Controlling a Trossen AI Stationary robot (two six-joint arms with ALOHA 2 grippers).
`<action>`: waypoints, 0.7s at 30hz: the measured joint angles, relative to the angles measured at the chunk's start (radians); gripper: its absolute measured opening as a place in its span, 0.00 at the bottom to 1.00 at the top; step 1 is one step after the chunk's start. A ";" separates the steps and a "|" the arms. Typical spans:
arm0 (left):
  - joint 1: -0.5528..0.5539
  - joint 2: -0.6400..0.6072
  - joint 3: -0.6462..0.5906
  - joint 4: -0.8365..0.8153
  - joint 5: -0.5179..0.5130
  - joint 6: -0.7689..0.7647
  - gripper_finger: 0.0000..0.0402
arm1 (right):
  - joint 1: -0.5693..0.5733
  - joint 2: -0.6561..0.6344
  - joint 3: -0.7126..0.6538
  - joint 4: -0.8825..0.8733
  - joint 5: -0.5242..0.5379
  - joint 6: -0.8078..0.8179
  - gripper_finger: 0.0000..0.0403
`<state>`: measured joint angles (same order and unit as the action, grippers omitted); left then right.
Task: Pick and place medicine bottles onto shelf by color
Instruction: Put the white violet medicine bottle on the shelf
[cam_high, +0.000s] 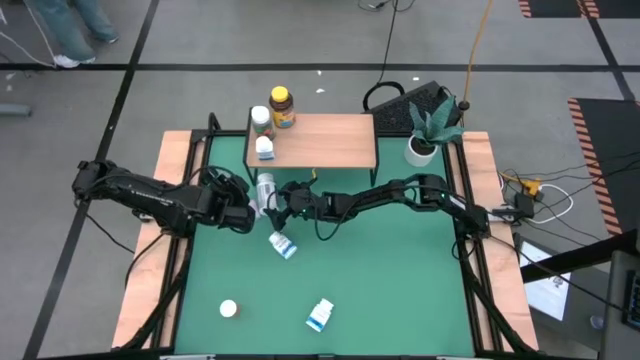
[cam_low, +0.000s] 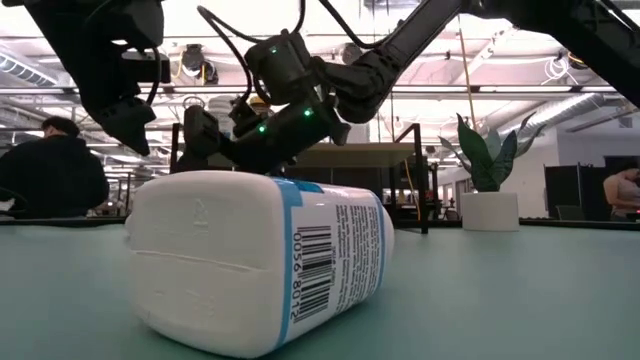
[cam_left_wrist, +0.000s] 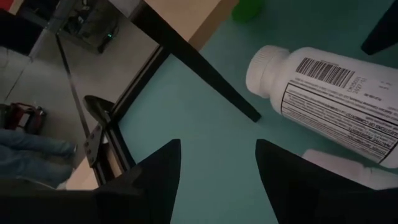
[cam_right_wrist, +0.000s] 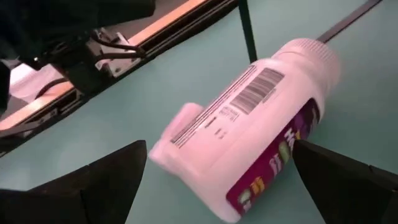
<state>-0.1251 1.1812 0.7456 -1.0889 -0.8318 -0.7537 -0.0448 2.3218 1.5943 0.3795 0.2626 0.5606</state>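
Pick step: my right end effector (cam_right_wrist: 214, 168) spread wide over lying white purple-labelled pill bottle (cam_right_wrist: 255, 124) nr worktop's back edge. Next: lower, pinch. Left end effector (cam_left_wrist: 217, 180) part-spread, empty, beside it.

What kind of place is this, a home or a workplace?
Probably a robotics lab or workshop: two arms work on a green table, tape lines mark the floor, and the low view shows an open hall with ceiling lights.

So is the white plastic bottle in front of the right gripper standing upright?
No, the white plastic bottle lies on its side on the green table between the open right gripper fingers.
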 joint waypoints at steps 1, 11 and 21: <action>0.001 0.000 0.000 0.000 0.000 0.000 0.53 | -0.001 0.000 0.002 0.001 0.001 0.003 0.99; 0.001 0.000 0.000 0.000 0.000 0.000 0.53 | -0.004 0.118 0.103 -0.023 -0.003 0.005 0.99; -0.002 0.000 0.000 0.001 0.120 0.038 0.53 | 0.010 0.054 0.109 -0.287 -0.141 0.019 0.94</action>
<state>-0.1272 1.1812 0.7456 -1.0881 -0.7114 -0.7158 -0.0343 2.3760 1.7031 0.0926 0.1219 0.5798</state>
